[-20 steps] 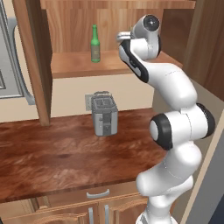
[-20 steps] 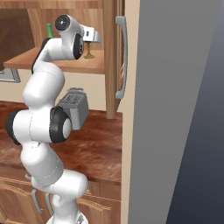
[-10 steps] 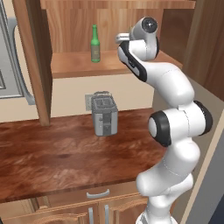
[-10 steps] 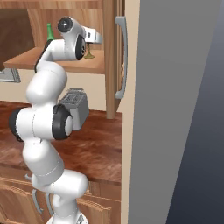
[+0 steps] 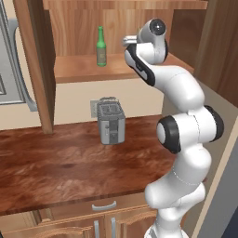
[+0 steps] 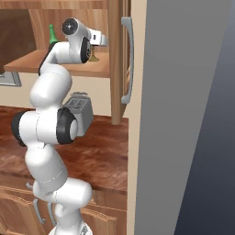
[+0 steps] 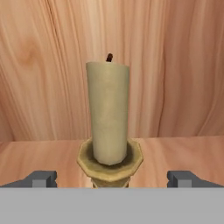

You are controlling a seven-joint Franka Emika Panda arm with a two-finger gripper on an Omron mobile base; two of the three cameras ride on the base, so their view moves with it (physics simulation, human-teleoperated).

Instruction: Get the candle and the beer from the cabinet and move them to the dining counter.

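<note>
Approaching candle (image 7: 107, 116), upright on cabinet (image 5: 83, 69) shelf; pincer (image 7: 112, 178) spread wide. Risk: tipping it if a fingertip clips the holder.

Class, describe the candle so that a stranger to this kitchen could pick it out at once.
Find the open wall cabinet above the counter with the toaster. On its shelf stand a green bottle and, further right, just ahead of the open gripper, the candle. It is the short cream cylinder with a dark wick in a brass holder.
</note>
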